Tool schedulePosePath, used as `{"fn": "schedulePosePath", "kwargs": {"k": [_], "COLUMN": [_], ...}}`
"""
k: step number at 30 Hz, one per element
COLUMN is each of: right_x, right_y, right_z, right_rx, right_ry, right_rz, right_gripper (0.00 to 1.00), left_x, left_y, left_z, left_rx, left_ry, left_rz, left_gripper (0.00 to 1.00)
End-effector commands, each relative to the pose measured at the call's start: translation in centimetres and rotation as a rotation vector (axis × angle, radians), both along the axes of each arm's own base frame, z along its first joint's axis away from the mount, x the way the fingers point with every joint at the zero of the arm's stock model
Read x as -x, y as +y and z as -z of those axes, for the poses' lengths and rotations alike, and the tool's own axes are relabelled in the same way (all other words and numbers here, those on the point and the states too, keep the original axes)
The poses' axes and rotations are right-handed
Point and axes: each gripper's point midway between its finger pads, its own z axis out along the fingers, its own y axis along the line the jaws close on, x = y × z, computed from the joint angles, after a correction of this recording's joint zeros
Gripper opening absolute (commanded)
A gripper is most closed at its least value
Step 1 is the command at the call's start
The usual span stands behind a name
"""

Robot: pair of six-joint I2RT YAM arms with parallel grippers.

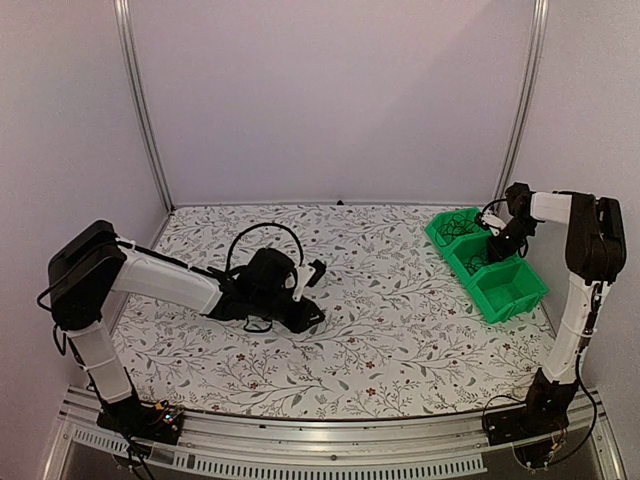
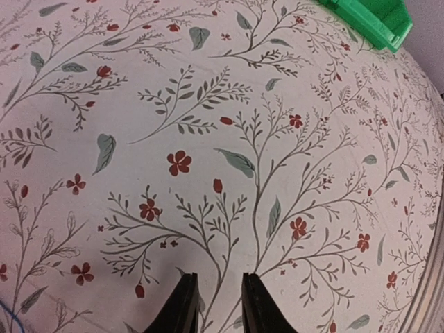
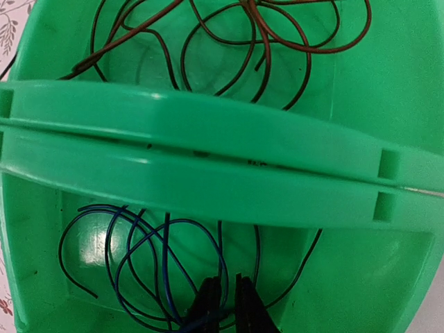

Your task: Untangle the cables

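Note:
A blue cable (image 3: 139,229) lies coiled in the nearer green bin (image 3: 388,277), with a thin black cable (image 3: 305,260) beside it. A dark brown-black cable (image 3: 277,41) lies in the bin behind the shared rim (image 3: 208,159). My right gripper (image 3: 227,284) is down in the nearer bin, its jaws almost together on a strand of the blue cable. In the top view it (image 1: 495,235) hangs over the bins (image 1: 500,305), with dark cables (image 1: 460,225) inside. My left gripper (image 2: 218,277) is open and empty just above the floral cloth, near the table's middle (image 1: 310,272).
Three green bins stand in a row at the back right; the nearest one (image 1: 515,290) looks empty. A thick black loop (image 1: 265,232) belongs to the left arm. One bin's corner (image 2: 368,21) shows in the left wrist view. Metal frame posts (image 1: 140,100) stand at the back.

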Motion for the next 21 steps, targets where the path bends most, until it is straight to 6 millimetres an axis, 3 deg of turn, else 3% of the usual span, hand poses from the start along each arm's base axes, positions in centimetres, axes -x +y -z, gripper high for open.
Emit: {"fn": "schedulePosePath", "kwargs": {"k": [1,5,10,15,18,21], "right_x": [0.2,1.2,2.5,2.8,2.1,1.1], "right_y": [-0.4,-0.9,-2.5,-3.8,-3.2,-0.6], "right_z": [-1.3,-3.9,-7.1,-10.2,-12.3,-14.3], "right_rx": [0.042,0.085,0.186,0.287,0.343,0.407], "right_ry": [0.012,-0.01,-0.037,-0.079,-0.14,-0.235], "right_rz": [0.011,0.009,0.03,0.046,0.036,-0.013], "right_gripper": [0.18,0.25,0.41,0.47,0.48,0.49], "left_x": [-1.4,-2.8,-5.0,-6.1,-6.0,-5.6], "left_y": [2.1,4.8,8.9,14.1,16.2,17.6], "left_z": [-1.4,-2.5,-5.4,-5.8,-5.1,-3.8], "left_rx": [0.01,-0.01,-0.005,-0.032,-0.029,-0.016], "left_ry": [-0.023,-0.043,-0.077,-0.033,0.014,0.087], "left_rz": [-0.088,-0.191,-0.35,-0.519,-0.578,-0.625], "left_gripper": [0.21,0.24,0.29,0.3,0.26,0.23]}}
